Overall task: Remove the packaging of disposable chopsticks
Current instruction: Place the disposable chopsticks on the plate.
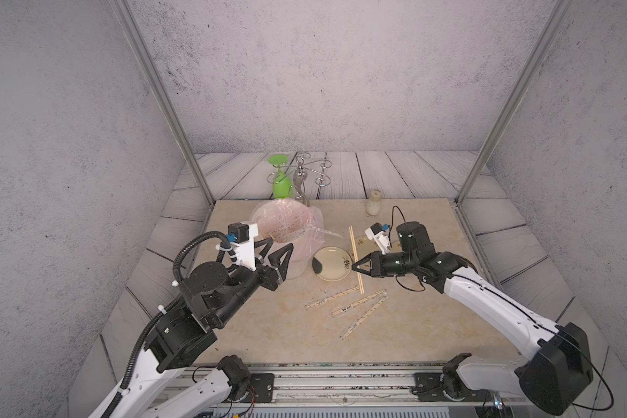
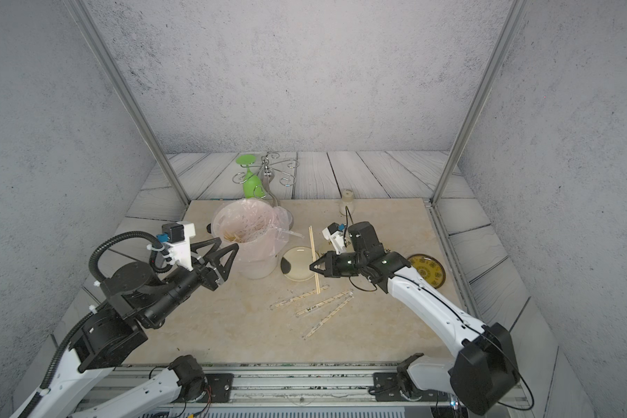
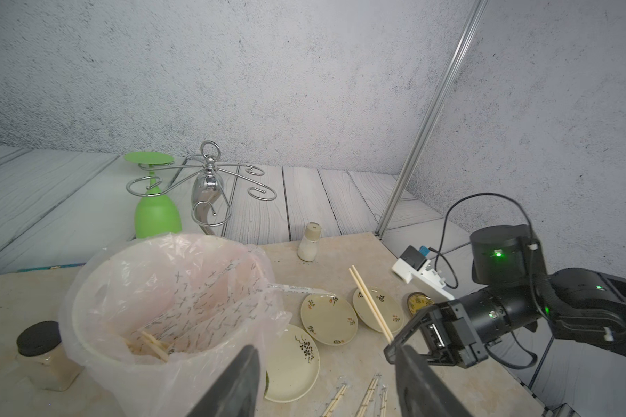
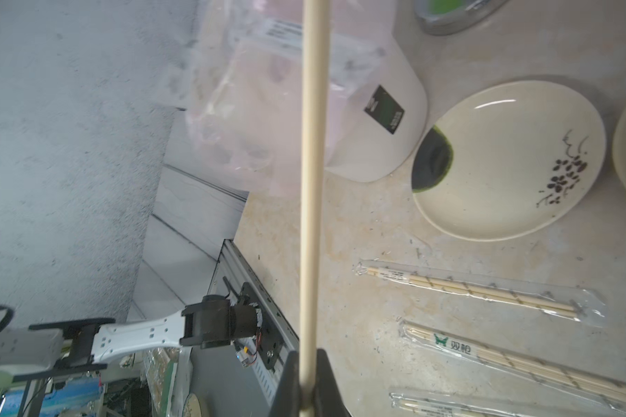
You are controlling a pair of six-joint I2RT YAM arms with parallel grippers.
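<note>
Landmark: the white bin (image 1: 286, 253) with its pink liner (image 2: 247, 224), at the far left of the tan table (image 1: 268, 325); every place below is given from it.
Left gripper (image 1: 274, 258): just in front of the bin's rim, jaws spread wide, nothing between them.
Right gripper (image 1: 357, 267): well to the right of the bin, past the nearest plate; jaws shut on the bare chopsticks (image 1: 355, 258), gripped near the middle of their length, so that the sticks run away from the jaws toward both the back and the front of the table.
Step in hand: my judgement is that one pair is out of its sleeve, and a clear sleeve (image 3: 297, 288) hangs over the bin's right rim, so the wrapper looks only just let go.
Next move: probably setting the bare pair down on a plate, then going for a wrapped pair; a flat, slippery sleeve calls for a pinch at its crimped end.
Plates: three pale ones (image 3: 327, 317) right of the bin, plus one dark yellow dish (image 2: 428, 269) farther right.
Wrapped pairs (image 1: 357, 302): three, lying flat in front and right of the bin, well apart from both grippers.
Bare pairs: one, in the right jaws; sticks also lie inside the bin, number unclear.
</note>
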